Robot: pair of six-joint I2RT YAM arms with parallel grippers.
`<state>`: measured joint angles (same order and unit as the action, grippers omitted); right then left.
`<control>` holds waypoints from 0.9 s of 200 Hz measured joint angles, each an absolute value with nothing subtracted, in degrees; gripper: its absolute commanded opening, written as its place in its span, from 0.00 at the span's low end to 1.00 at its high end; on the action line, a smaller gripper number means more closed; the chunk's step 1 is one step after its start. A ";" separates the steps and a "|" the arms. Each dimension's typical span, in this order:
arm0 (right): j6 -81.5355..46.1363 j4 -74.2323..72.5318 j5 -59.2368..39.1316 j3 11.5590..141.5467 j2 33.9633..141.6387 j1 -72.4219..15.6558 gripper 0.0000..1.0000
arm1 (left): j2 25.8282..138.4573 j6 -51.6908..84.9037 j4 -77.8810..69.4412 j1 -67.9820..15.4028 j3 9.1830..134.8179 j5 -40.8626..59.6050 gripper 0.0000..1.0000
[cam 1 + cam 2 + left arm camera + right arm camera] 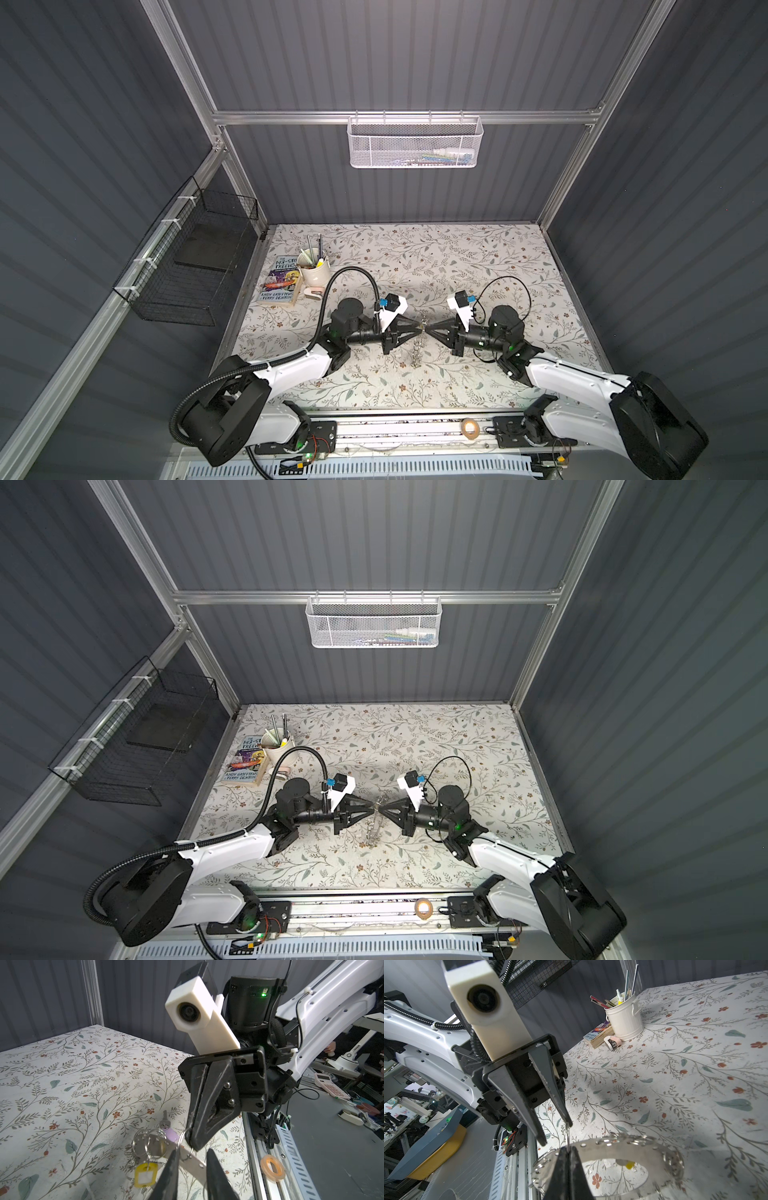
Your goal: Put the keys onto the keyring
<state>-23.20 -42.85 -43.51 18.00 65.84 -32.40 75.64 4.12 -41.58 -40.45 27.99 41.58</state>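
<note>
Three dark ribbed walls (415, 62) box a floral table (457, 257). At its far left a book (282, 278) reads "Andy Griffiths, Terry Denton"; a pail (314, 270) of pens (311, 249) and a stapler (314, 293) sit beside it, and a tape roll (470, 427) lies on the front rail (395, 422). Mid-table, the right gripper (194, 1144) fingers press together on the keyring (419, 349) rim, holding it tilted. On the left gripper (555, 1133) the fingers stand slightly apart, one touching a wire loop (567, 1134). Of the keys (164, 1121), the yellow tag (145, 1173) hangs under the ring; the lilac tag (170, 1133) shows behind it.
</note>
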 measured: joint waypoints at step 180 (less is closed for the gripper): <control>-23.59 -43.70 -44.64 17.98 66.87 -32.40 0.00 | 76.84 4.34 -43.79 -40.07 27.44 39.24 0.28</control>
<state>-23.59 -43.70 -44.64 17.98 66.87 -32.40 76.84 4.34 -43.79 -40.07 27.44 39.24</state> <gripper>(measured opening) 0.049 0.295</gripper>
